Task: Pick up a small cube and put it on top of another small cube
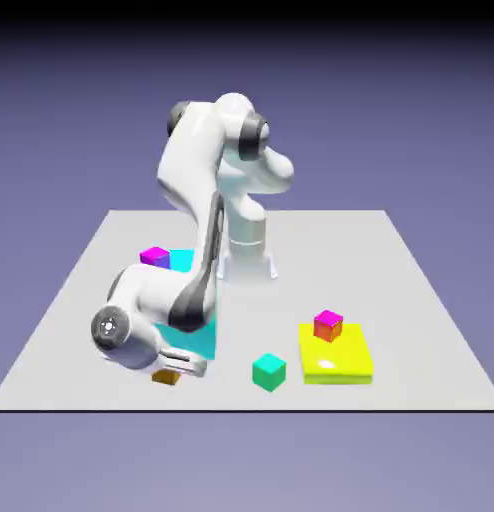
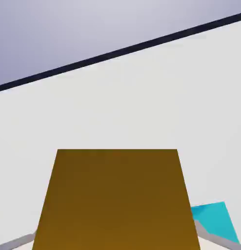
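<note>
The tool (image 2: 116, 239) is closed on the yellow-orange cube (image 2: 116, 200), near the desk's (image 1: 291, 240) front edge.

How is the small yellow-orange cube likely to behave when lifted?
The small yellow-orange cube should stay stiff, its edges being straight and faces flat. It probably won't roll, being flat-sided. Slipping seems unlikely, with the gripper's fingertips closed on opposite sides.
</note>
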`<action>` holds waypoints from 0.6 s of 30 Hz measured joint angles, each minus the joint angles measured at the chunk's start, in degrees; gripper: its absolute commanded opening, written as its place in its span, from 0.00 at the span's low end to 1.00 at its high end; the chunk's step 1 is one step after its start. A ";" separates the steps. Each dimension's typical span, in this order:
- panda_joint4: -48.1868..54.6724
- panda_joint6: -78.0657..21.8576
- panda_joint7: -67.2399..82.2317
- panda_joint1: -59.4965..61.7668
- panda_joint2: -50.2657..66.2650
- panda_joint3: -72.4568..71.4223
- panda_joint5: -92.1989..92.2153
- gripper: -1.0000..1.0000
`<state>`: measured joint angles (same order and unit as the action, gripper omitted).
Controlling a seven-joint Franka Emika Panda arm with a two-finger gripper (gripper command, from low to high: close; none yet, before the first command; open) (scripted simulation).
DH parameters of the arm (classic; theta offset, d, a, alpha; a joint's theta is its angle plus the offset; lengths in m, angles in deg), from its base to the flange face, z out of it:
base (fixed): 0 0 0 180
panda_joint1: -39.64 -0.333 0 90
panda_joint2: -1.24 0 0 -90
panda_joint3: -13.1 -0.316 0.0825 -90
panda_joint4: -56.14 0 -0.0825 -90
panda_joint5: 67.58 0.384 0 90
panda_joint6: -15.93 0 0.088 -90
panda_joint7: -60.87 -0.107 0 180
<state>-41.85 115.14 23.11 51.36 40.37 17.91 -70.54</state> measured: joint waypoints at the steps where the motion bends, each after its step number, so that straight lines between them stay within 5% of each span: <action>1: -1.56 1.29 1.05 0.44 -1.04 -1.40 -2.49 0.00; 18: -28.02 23.18 18.93 7.90 -18.76 -25.15 -44.81 0.00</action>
<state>-69.87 138.31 42.03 59.26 21.61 -7.24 -115.35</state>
